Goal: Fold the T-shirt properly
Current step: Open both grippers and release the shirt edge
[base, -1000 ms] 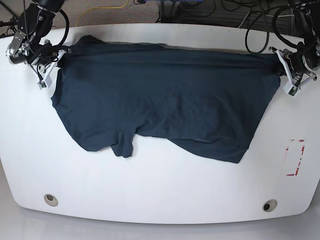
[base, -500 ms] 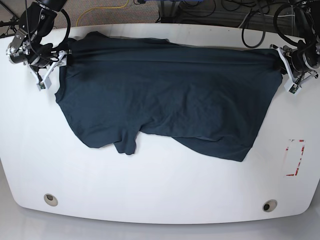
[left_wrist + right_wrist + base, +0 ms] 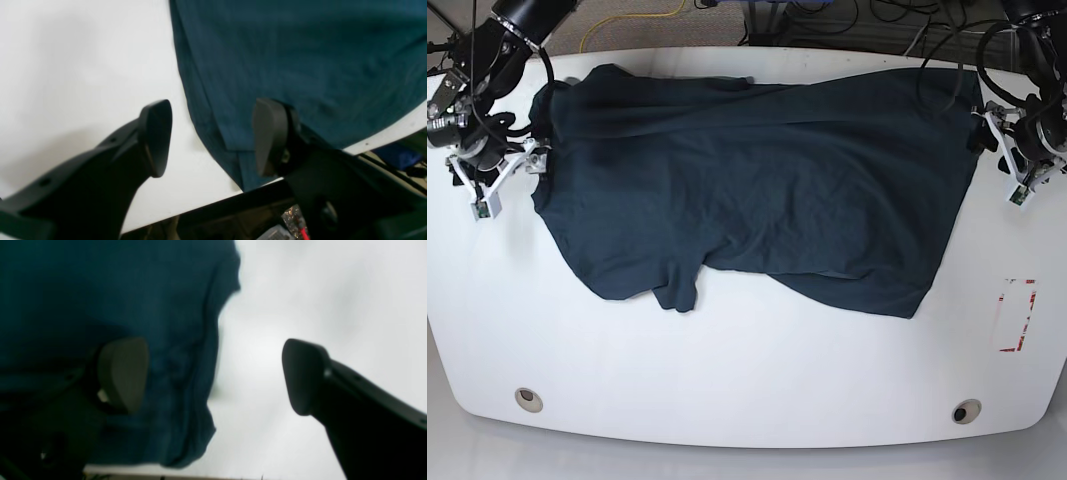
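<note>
The white worktop (image 3: 747, 370) fills the base view, rounded at its near corners. The T-shirt (image 3: 757, 180) lies spread across its far half, dark blue and wrinkled, reaching nearly from one side edge to the other; its far edge runs along the far edge of the worktop, and its near edge sags in 2 lobes toward the middle. A short sleeve (image 3: 677, 290) juts out at the near edge, left of centre in that view.

My left claw (image 3: 1012, 165) stands at the view's right side, at the shirt's end. In the left wrist view its 2 jaws are wide apart: 1 finger (image 3: 156, 136) over bare worktop (image 3: 66, 66), the other (image 3: 270, 133) over the cloth (image 3: 300, 66), with the shirt's hemmed edge running between them. Nothing is pinched.

My right claw (image 3: 502, 180) stands at the view's left side, beside the shirt's other end. In the right wrist view, which is blurred, its jaws are likewise spread apart: 1 finger (image 3: 123, 373) over the cloth (image 3: 100, 290), the other (image 3: 303, 376) over bare worktop (image 3: 333, 290).

A red-and-white marking (image 3: 1017, 315) sits near the right edge, and 2 round holes (image 3: 527, 399) lie near the front corners.
</note>
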You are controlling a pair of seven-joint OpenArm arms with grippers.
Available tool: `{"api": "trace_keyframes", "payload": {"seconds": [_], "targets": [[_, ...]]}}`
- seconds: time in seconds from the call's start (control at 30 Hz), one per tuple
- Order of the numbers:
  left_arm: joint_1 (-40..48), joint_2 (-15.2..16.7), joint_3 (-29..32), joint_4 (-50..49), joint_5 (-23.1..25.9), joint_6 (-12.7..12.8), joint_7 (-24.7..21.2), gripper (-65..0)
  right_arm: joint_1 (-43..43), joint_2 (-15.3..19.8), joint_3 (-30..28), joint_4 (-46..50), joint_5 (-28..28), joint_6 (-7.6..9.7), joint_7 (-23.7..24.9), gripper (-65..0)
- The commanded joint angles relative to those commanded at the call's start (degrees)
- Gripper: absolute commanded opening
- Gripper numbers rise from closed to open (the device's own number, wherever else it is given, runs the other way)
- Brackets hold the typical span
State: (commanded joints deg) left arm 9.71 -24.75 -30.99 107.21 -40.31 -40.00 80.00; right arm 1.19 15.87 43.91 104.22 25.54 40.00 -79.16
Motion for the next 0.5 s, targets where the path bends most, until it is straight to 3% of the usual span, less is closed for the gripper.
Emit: {"api": "trace_keyframes", "payload": {"seconds": [0.27, 0.5], "targets": [[-5.3, 0.1, -0.3, -5.1, 0.4, 0.0, 0.0, -30.4, 11.3, 0.0, -1.9, -12.7, -5.7, 0.0, 2.0, -4.6], [-9.8, -0.1, -1.1, -11.3, 0.4, 0.0, 0.0, -30.6, 17.1, 1.9, -8.8, -24.5, -7.0, 0.0, 9.3, -4.6]]}}
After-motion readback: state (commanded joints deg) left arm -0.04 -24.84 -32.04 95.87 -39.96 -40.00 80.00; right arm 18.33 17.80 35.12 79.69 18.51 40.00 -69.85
